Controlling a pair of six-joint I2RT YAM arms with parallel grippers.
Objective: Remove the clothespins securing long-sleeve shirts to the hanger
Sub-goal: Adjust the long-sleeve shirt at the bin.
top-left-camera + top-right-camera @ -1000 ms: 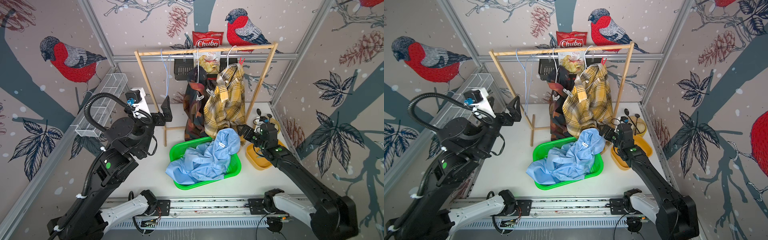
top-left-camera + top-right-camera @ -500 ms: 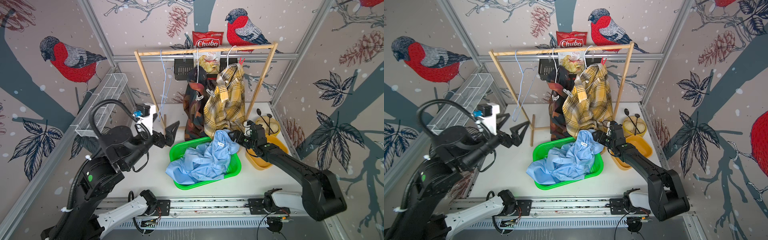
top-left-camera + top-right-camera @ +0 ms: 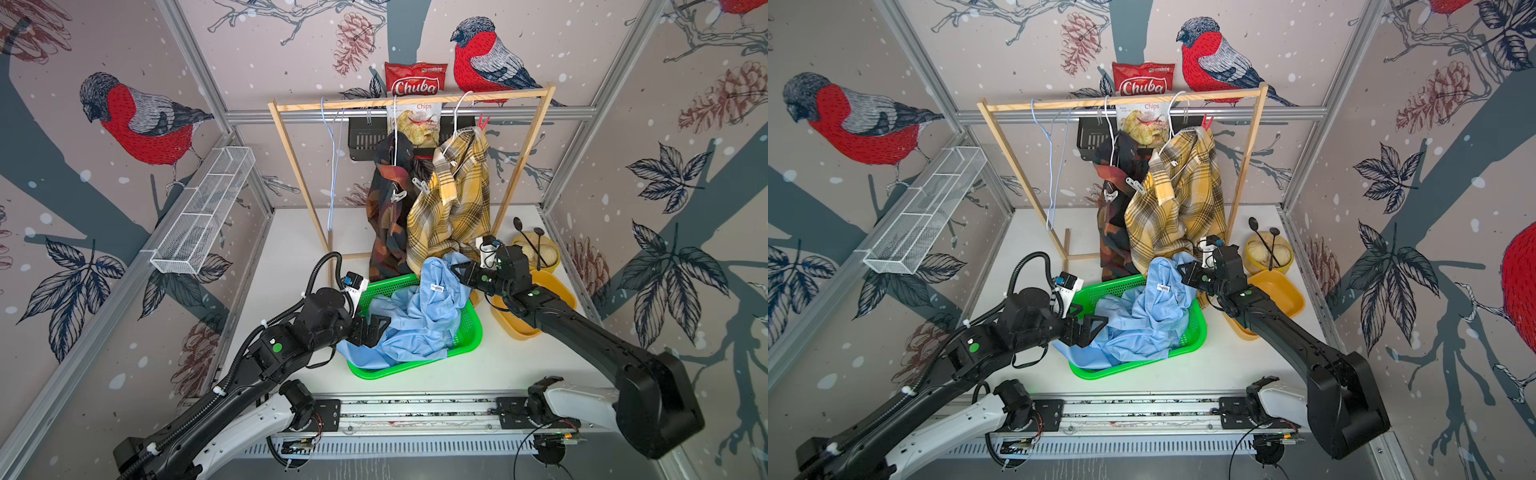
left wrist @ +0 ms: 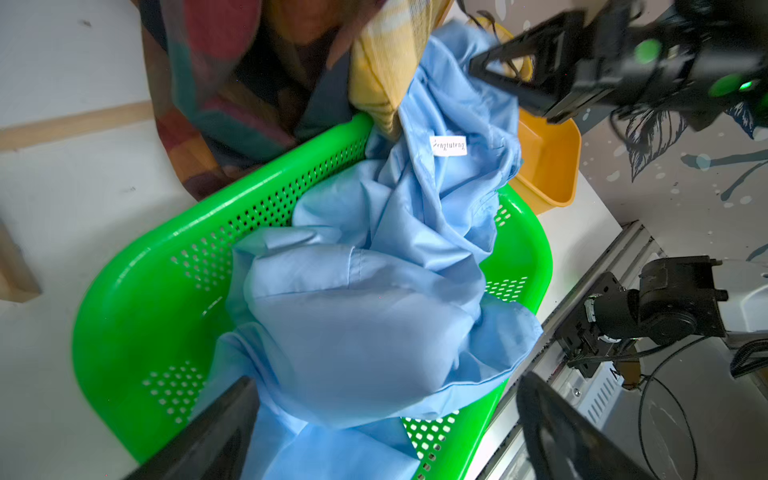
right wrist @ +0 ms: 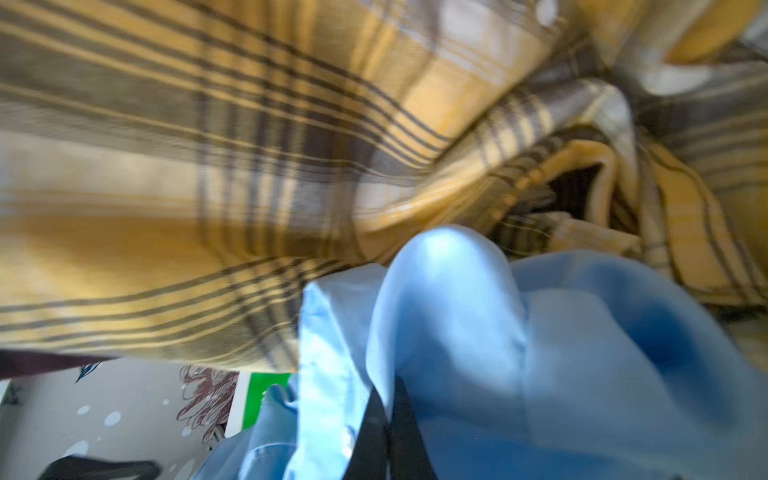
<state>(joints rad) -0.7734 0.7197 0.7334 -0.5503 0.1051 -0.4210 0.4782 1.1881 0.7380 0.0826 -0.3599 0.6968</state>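
- Red chips bag (image 3: 415,83) behind the wooden rack (image 3: 415,101): white "Chuba" logo, with "Chips" printed lower down.
- White label (image 4: 448,146) on the light blue shirt (image 3: 415,324): one line of dark script, too blurred to read for sure.
- Right gripper (image 3: 457,272): jaws pinched together on a raised fold of the light blue shirt, next to the yellow plaid hem.
- Left gripper (image 3: 376,330): jaws spread wide, holding nothing, just over the shirt's near-left part.
- Light blue shirt is heaped in the green basket (image 3: 473,328) and spills over the rim.
- Dark check shirt (image 3: 386,232) and yellow plaid shirt (image 3: 453,199) hang from the rack on white hangers (image 3: 457,110).
- Two whitish clothespins (image 3: 398,195) are clipped where those shirts meet, and a red clothespin (image 3: 483,121) sits at the plaid shirt's top.
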